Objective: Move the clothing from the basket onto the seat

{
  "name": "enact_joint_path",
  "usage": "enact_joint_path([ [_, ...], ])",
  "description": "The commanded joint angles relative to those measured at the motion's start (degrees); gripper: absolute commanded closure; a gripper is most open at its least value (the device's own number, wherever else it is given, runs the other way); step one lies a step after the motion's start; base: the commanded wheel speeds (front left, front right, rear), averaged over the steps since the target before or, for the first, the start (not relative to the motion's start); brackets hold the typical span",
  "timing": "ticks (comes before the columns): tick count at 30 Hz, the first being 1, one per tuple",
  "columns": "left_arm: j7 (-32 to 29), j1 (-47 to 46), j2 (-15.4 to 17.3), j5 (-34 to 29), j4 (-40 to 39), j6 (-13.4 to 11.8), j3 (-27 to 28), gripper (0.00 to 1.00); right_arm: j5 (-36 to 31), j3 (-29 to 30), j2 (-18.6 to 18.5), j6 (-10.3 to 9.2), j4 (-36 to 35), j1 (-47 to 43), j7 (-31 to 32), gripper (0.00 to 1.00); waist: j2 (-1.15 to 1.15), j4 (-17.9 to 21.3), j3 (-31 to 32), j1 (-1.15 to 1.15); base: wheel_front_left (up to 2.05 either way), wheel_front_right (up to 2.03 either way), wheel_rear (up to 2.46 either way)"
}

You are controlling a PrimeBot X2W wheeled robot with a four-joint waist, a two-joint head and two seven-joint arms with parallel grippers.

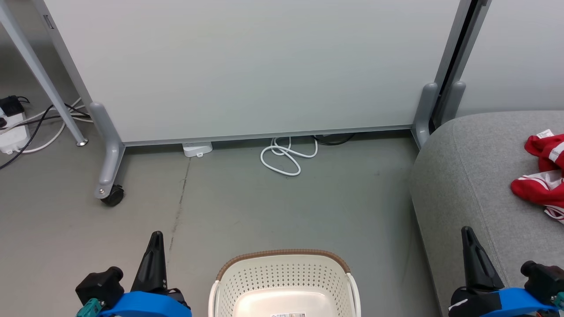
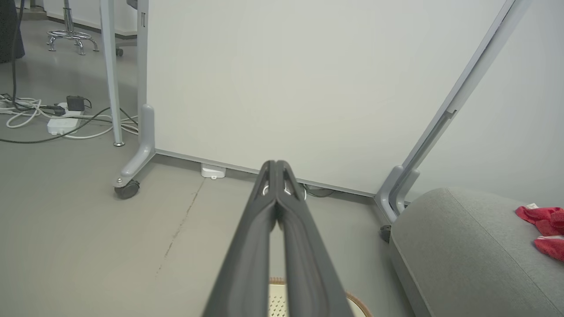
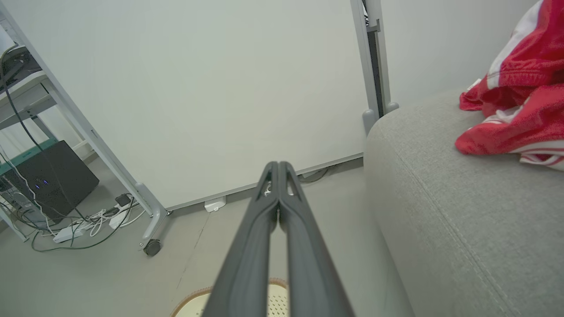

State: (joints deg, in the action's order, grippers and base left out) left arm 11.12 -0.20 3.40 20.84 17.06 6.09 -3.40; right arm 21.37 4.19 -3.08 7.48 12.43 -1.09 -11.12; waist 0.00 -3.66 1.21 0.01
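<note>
while the red clothing [image 1: 543,185] lies bunched on the grey seat [image 1: 462,176] at the robot's right, the basket [image 1: 282,276] stands on the floor [image 1: 264,211] between the two grippers, showing its pale bottom. the left gripper [image 1: 156,240] and the right gripper [image 1: 467,235] each have their fingers pressed together with nothing between them, pointing toward the white panel [image 1: 246,66].

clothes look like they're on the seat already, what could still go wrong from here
The basket sits on the floor straight ahead, between the shut left end effector and right end effector; driving forward would likely shove it.
The clothing lies bunched on the seat, right of the right end effector; a sideways swing might drag it off.
A white cable loops on the floor ahead and could snag a wheel.
</note>
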Motion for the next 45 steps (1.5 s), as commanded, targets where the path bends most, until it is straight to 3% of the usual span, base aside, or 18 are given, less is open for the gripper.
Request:
enact_joint_path([
  [1,-0.45,-1.88,0.13,2.32,-1.13,0.22,0.61,1.0,2.44,0.2,-0.08,0.0,-0.73,1.61,0.44,1.0,0.0,0.04,-0.02,0.0,0.0,0.0,0.0],
  [23,-5.42,-3.28,-0.04,22.54,-1.83,0.59,3.32,1.0,22.47,0.79,0.0,0.01,-0.18,3.45,5.42,1.0,0.0,0.76,-0.29,0.0,0.0,0.0,0.0],
  [45,-9.47,-4.41,-0.2,38.52,-2.31,0.94,5.57,1.0,38.32,1.33,0.06,0.01,0.36,4.86,9.5,1.0,0.0,1.47,-0.56,0.0,0.0,0.0,0.0],
])
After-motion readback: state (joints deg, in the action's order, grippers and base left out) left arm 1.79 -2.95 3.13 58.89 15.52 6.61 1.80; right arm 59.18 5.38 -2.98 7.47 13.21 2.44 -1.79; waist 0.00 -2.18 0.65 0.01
